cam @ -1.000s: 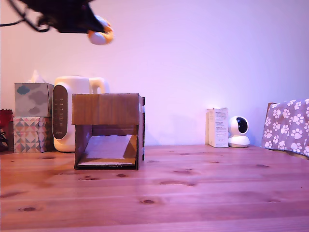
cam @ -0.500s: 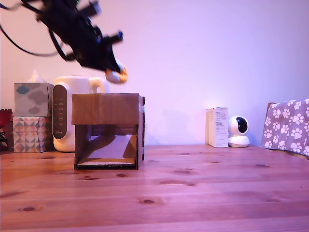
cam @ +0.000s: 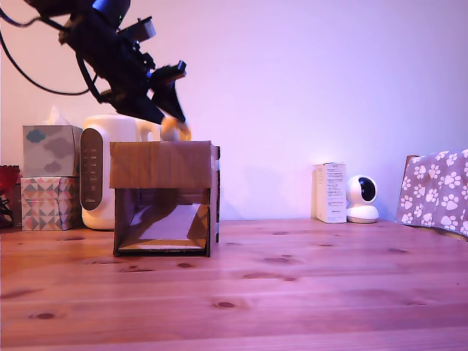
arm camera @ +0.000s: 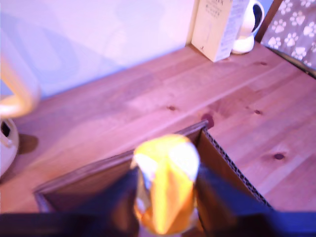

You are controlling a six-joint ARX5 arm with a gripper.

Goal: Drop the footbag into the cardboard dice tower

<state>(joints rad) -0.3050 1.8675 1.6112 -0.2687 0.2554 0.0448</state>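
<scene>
Gripper [cam: 174, 123] poised over cardboard dice tower [cam: 162, 197]
Its jaws are opening around the footbag [arm camera: 165, 185] directly above the tower's open top, apparently for release.

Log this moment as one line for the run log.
phase: release | gripper: opening around footbag | position: over open top of cardboard dice tower | ramp: nothing on it
</scene>
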